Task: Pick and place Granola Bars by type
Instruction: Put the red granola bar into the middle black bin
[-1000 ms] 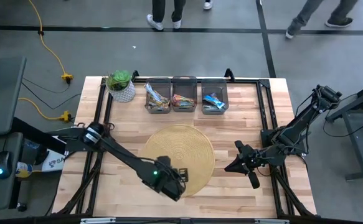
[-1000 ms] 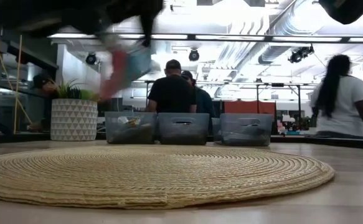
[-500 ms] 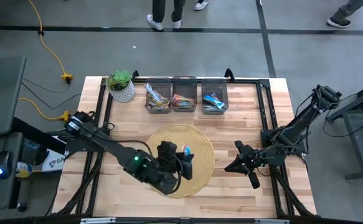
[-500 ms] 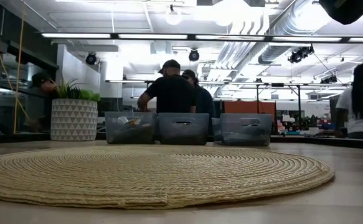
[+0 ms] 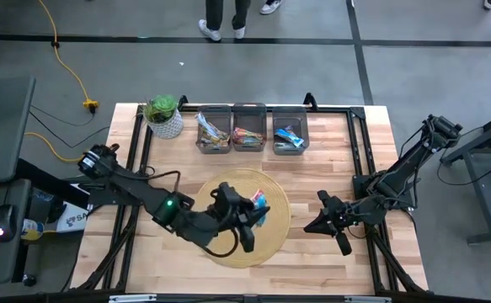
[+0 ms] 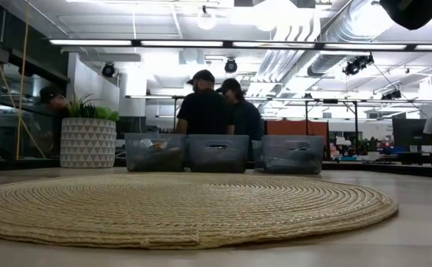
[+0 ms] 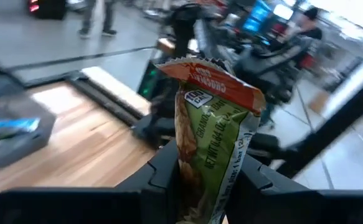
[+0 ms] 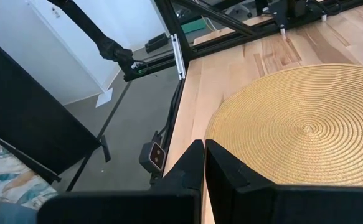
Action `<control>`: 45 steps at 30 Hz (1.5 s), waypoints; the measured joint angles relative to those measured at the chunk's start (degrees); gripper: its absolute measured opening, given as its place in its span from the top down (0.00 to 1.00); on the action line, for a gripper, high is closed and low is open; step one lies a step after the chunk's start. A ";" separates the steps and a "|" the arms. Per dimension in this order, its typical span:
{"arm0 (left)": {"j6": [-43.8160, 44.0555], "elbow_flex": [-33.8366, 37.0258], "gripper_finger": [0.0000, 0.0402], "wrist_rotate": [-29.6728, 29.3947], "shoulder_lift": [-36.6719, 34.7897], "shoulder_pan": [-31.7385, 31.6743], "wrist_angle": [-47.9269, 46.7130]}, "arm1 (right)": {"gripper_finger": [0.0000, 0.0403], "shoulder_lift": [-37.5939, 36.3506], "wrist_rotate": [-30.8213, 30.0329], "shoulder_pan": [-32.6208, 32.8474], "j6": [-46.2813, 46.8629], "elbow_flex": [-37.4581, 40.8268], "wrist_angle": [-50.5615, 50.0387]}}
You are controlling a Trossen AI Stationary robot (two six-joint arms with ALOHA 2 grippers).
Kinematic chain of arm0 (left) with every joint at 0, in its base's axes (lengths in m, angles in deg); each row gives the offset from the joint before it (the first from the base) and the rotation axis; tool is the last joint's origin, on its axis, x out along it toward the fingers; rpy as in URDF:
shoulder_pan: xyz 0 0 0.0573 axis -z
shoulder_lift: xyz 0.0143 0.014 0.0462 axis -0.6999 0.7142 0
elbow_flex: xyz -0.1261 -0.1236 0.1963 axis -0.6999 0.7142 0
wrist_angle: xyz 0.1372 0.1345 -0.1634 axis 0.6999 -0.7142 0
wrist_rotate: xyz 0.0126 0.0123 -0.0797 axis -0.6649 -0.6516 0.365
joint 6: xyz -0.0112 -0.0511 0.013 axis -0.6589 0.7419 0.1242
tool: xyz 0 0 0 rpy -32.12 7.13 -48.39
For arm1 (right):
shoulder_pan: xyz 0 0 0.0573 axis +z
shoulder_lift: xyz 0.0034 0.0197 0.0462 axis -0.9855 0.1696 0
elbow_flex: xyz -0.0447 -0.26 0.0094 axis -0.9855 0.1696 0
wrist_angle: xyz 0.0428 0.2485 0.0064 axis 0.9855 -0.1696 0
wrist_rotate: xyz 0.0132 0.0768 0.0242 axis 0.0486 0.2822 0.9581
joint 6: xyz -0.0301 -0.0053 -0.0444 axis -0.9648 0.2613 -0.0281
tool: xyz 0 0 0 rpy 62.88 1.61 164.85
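My left gripper (image 5: 252,212) hovers over the round woven mat (image 5: 266,240), shut on a granola bar (image 7: 213,124) in a green and orange wrapper. That bar shows in the high view as a small multicoloured granola bar (image 5: 258,202). More bars lie in three grey bins (image 5: 249,128) at the table's far edge. My right gripper (image 5: 311,225) waits shut just right of the mat, holding nothing. Its shut fingers (image 8: 193,163) show in the right wrist view. In the low view neither gripper shows over the mat (image 6: 178,204). My left gripper pinches the bar between its two fingers (image 7: 169,169), one on each long side of the wrapper's lower half (image 7: 197,177). The fingers lie roughly level, pointing toward the table's right side. The bar runs along them, its crimped orange end (image 7: 193,62) past the fingertips, clear of the mat.
A potted plant (image 5: 164,116) stands at the far left corner beside the bins. A black frame (image 5: 359,160) runs along the table's sides. People stand in the room beyond the far edge (image 6: 204,111). Bare wood lies between mat and bins (image 5: 329,164).
My left gripper has risen from the mat's near edge, carrying the bar up and a little toward the far right. It has rolled and tipped from pointing down to nearly level. The bar, blurred in the low view a second ago, has left that view.
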 joint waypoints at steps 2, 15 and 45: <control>-4.12 0.05 0.78 2.85 -0.62 -0.03 2.48 | 1.00 0.00 -0.02 0.00 -0.09 0.00 -0.04; -15.74 -0.02 0.78 2.63 -3.60 -11.10 4.63 | 1.00 0.00 1.22 -0.96 -0.24 0.07 -0.32; 12.91 0.00 0.78 22.32 -0.53 -51.85 -13.42 | 1.00 0.00 -0.62 -2.62 2.82 0.07 -0.32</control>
